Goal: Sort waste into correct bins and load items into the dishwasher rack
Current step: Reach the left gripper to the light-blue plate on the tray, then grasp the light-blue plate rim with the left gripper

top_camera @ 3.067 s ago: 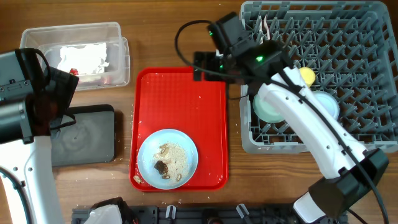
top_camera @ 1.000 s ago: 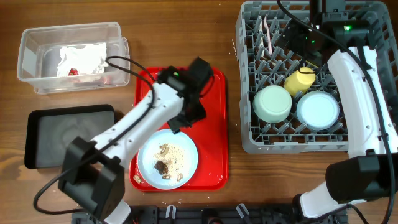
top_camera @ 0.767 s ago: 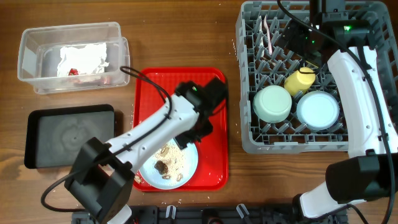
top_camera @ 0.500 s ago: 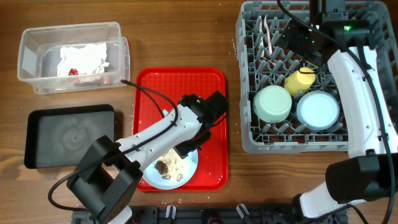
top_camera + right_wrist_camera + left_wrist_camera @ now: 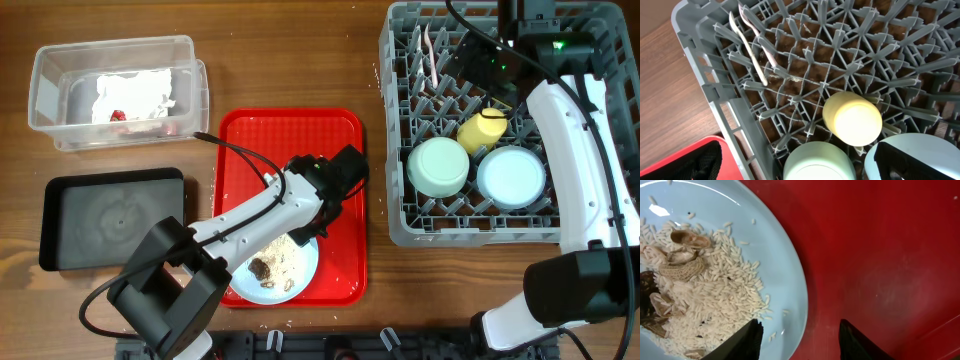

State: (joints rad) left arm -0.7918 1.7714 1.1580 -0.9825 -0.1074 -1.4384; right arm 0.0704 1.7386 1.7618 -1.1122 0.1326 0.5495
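The light blue plate (image 5: 232, 256) lies on the red tray, holding beige rice crumbs (image 5: 715, 290) and brown scraps (image 5: 682, 265). My left gripper (image 5: 318, 215) is open and straddles the plate's right rim (image 5: 802, 305), one finger over the plate and one over the tray. The dishwasher rack (image 5: 600, 100) holds the yellow cup (image 5: 482, 128), mint bowl (image 5: 438, 166), light blue bowl (image 5: 511, 177) and white and pink utensils. Above the rack my right gripper (image 5: 805, 165) hangs wide open, holding nothing. The white wrapper (image 5: 135, 95) lies in the clear tub (image 5: 50, 100).
The red tray (image 5: 290, 135) sits mid-table between the bins and the rack. A shallow black tray (image 5: 110, 215) lies left of it, below the clear tub. A few crumbs lie on the red tray by the plate's lower left.
My left arm has slid down and to the right across the red tray to the plate's right rim, and its jaws have narrowed by about half. The right arm has moved to the right over the rack.
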